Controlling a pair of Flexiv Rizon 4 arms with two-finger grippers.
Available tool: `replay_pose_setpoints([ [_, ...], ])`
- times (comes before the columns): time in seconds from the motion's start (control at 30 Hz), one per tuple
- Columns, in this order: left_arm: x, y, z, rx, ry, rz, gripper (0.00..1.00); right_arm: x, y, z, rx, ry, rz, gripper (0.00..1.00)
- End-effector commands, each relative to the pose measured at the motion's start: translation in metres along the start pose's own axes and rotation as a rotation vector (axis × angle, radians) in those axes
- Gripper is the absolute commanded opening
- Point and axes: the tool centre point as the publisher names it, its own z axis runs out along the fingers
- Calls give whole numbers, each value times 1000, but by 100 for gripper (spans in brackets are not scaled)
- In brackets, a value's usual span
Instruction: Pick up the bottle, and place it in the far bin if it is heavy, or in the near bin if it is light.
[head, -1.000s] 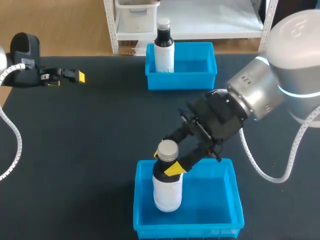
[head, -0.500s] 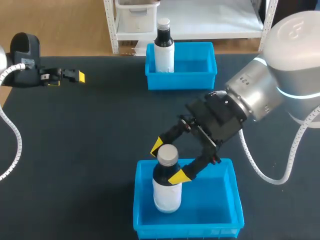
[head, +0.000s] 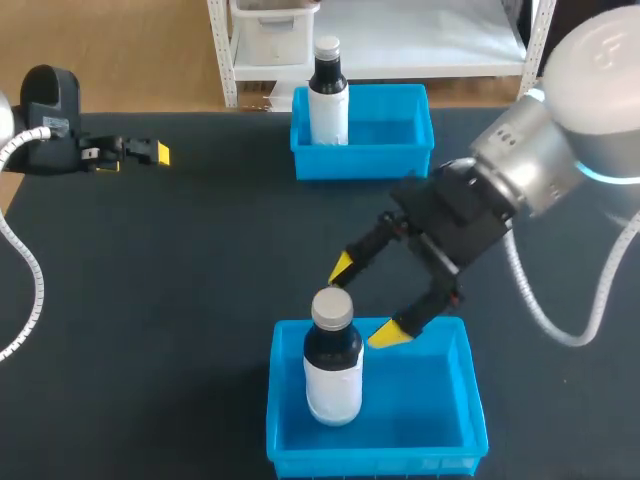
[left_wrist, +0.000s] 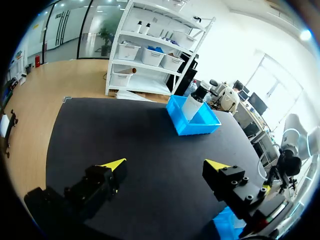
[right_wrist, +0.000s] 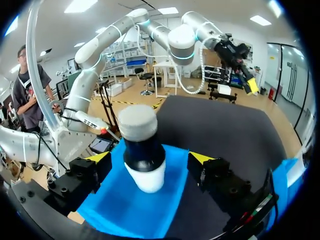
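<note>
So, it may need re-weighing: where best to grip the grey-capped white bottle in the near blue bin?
Probably its dark neck below the cap, from the right: the grey-capped white bottle stands upright near the blue bin's left wall, with space rightward.

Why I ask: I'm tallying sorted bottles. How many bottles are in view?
2. One bottle stands in the far bin; the other bottle stands in the near bin, ahead of the open right claw. None seems hidden.

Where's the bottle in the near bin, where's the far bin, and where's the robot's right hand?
Near bottle (head: 333, 375): head view, on its white body.
Far bin (head: 365, 162): head view, on its front wall.
Right hand (head: 363, 301): head view, midway between its yellow fingertips.
</note>
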Motion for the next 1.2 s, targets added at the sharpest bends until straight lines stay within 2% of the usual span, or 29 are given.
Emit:
replay_pose_setpoints([
  [0.03,0,0,0,0,0,0,100,13,5,-37,34,12,46,100],
  [0.13,0,0,0,0,0,0,100,26,-5,-60,102,-15,147,100],
  [0.23,0,0,0,0,0,0,100,37,-20,-79,210,-37,255,100],
  [0.4,0,0,0,0,0,0,100,51,-46,-99,371,-60,424,100],
  [0.5,0,0,0,0,0,0,100,56,-58,-107,434,-67,485,100],
  [0.7,0,0,0,0,0,0,100,66,-76,-118,495,-71,559,100],
  [0.93,0,0,0,0,0,0,100,85,-98,-150,558,-67,638,100],
  [1.2,0,0,0,0,0,0,100,102,-112,-180,580,-88,712,100],
])
